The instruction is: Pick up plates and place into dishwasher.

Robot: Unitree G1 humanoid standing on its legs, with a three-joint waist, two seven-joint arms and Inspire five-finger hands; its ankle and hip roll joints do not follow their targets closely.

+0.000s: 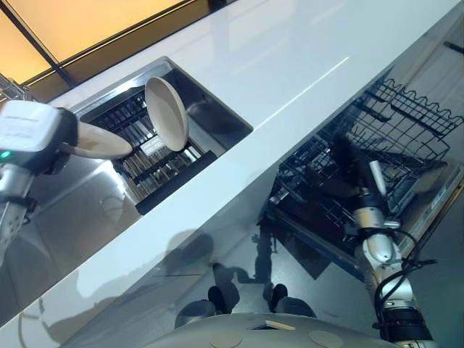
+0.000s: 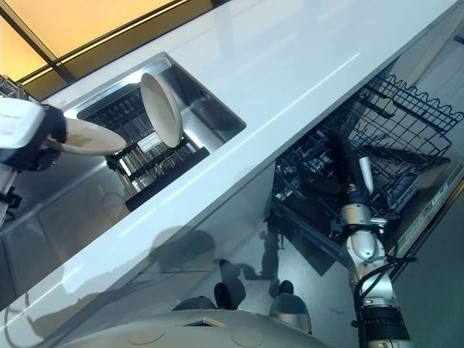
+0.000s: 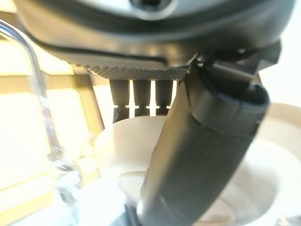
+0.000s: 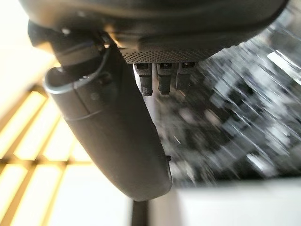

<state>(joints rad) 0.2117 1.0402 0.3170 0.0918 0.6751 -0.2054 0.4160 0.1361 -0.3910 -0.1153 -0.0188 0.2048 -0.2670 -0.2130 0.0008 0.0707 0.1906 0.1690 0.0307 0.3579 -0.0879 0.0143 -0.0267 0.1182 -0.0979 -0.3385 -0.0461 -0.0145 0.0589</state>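
Note:
My left hand [image 1: 61, 141] is at the far left over the sink [image 1: 217, 116], shut on the rim of a cream plate [image 1: 101, 141]. In the left wrist view the thumb [image 3: 202, 165] lies across the plate [image 3: 117, 146], with the fingers behind it. A second cream plate [image 1: 167, 112] stands upright in the dark rack inside the sink. My right hand [image 1: 348, 163] is held over the pulled-out dishwasher rack [image 1: 406, 123] with fingers straight and nothing in it; its thumb [image 4: 113, 132] fills the near part of the right wrist view.
A long white counter [image 1: 290, 65] runs between the sink and the dishwasher. The open dishwasher's wire rack has raised tines below the counter's front edge. A chrome tap [image 3: 42, 94] curves up beside the held plate.

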